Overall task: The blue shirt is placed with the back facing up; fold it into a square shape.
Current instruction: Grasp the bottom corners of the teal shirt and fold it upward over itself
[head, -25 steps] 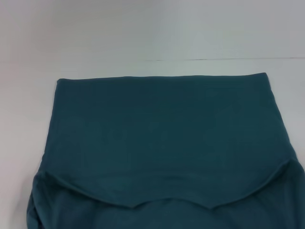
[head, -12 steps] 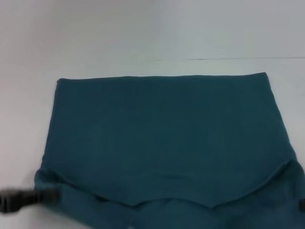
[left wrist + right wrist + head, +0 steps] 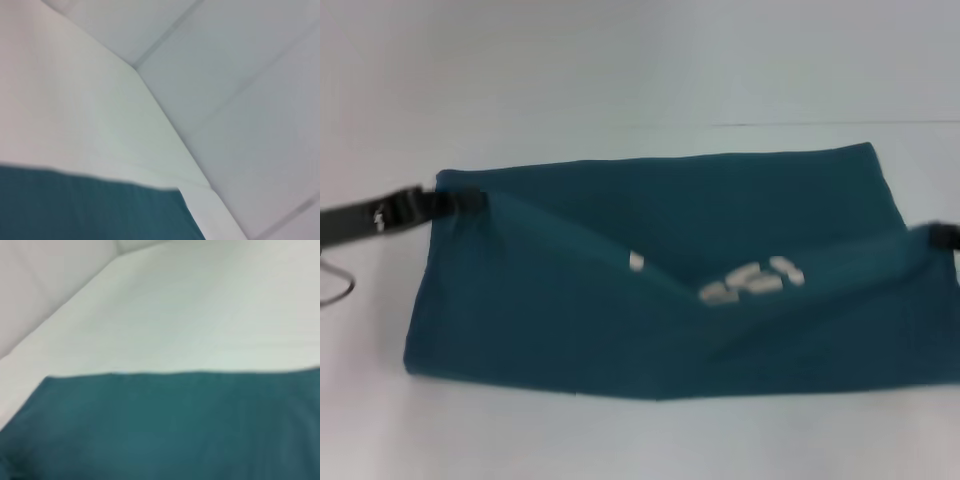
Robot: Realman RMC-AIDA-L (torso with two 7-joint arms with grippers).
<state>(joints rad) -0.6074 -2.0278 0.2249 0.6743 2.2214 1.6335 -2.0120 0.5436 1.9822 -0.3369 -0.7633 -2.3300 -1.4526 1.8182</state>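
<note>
Our left gripper [image 3: 470,199] and right gripper [image 3: 938,235] jaws each grasp a blue shirt [image 3: 620,310] corner, fabric spanning between them.

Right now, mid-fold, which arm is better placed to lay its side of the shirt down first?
Right, marginally. The left gripper holds its corner of the blue shirt higher over the table; the right gripper at the frame edge sits lower.

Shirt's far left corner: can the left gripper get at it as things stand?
Probably yes. The left gripper is already at that corner of the shirt, with nothing between them.
</note>
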